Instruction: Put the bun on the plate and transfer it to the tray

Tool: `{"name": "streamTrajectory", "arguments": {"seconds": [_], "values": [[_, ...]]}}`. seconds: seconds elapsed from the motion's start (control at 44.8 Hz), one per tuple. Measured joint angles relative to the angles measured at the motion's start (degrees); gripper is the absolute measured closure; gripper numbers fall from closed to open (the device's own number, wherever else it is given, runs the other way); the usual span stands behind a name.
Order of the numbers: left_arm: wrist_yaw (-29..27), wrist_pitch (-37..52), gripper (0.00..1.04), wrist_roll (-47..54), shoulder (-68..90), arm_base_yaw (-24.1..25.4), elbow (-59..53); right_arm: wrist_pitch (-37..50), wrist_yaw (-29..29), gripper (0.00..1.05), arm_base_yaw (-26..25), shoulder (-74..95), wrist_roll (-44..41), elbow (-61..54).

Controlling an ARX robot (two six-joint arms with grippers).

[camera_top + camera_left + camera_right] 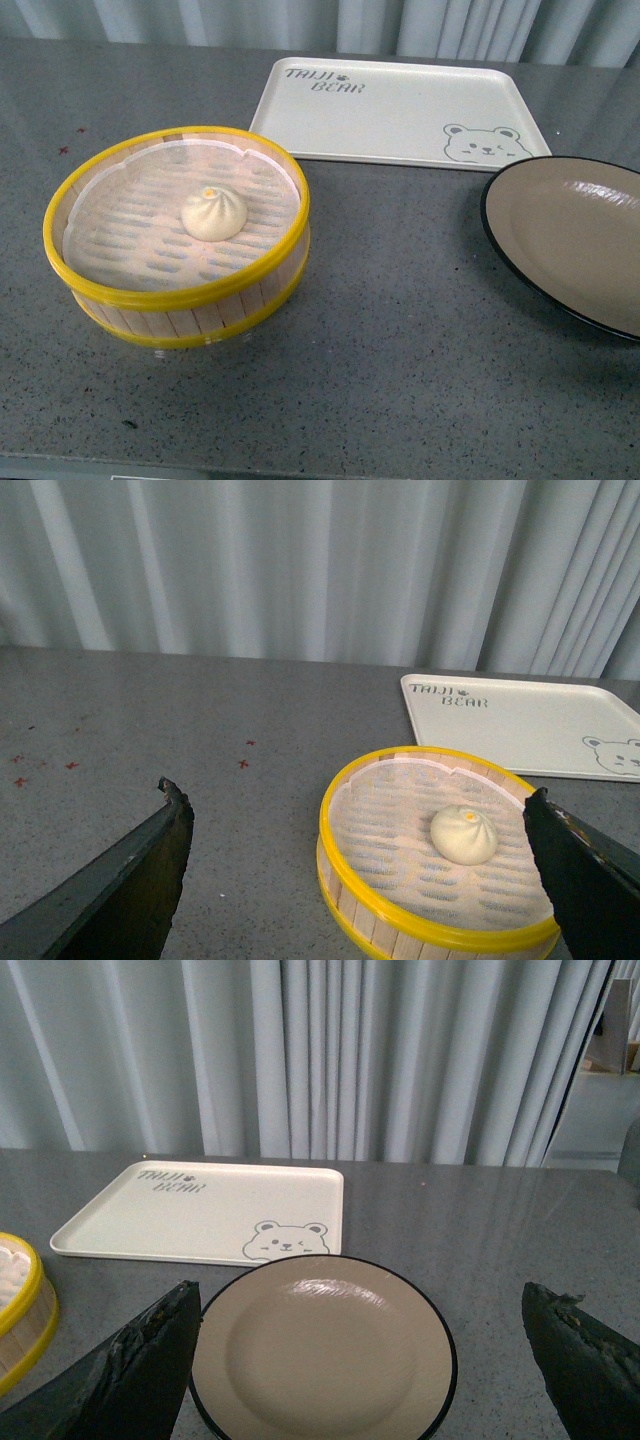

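Risk in the front view lies mostly with the bun (213, 214), which sits upright near the middle of the steamer basket (180, 298), on the left of the table (380, 340). Neither arm is seen here. The plate (570, 230) lies well apart on the right, and the bare tray (400, 110) lies behind both. A soft bun could be squashed if pinched too hard, and the basket's raised wall could be struck on the way in.

In the left wrist view, the left gripper (355, 790) is spread wide with nothing held in it, and the basket and bun are ahead of it. If it is lowered off-centre, one jaw could be caught on the yellow rim and the basket dragged or tipped.

In the right wrist view, the right gripper (358, 1290) is likewise spread and empty, with the plate just ahead and the tray beyond. Only a thin black rim is offered for a hold. A poor hold could let the plate tilt, and the bun could be rolled off on the way to the tray.
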Motion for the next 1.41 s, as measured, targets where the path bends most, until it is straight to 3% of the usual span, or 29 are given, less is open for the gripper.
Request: {"name": "streamTrajectory", "arguments": {"seconds": [0.915,0.96,1.026,1.071,1.227,1.406], "values": [[-0.04,-0.02,0.07,-0.04,0.00,0.00,0.02,0.00,0.00,0.09,0.00,0.00,0.00,0.00],[-4.87,-2.16,0.07,-2.21,1.51,-1.40,0.63,0.00,0.00,0.09,0.00,0.00,-0.02,0.00],[-12.48,-2.58,0.07,-7.58,7.89,-2.45,2.25,0.00,0.00,0.09,0.00,0.00,-0.02,0.00],[-13.86,0.07,0.07,-11.15,13.64,-2.58,3.39,0.02,0.04,0.09,0.00,0.00,0.00,0.00],[-9.90,15.41,0.07,-17.88,39.23,-3.93,13.60,0.02,-0.02,0.09,0.00,0.00,0.00,-0.07],[-2.54,16.15,0.07,-19.91,65.24,-7.30,28.41,0.02,-0.04,0.09,0.00,0.00,0.00,-0.07]]}}
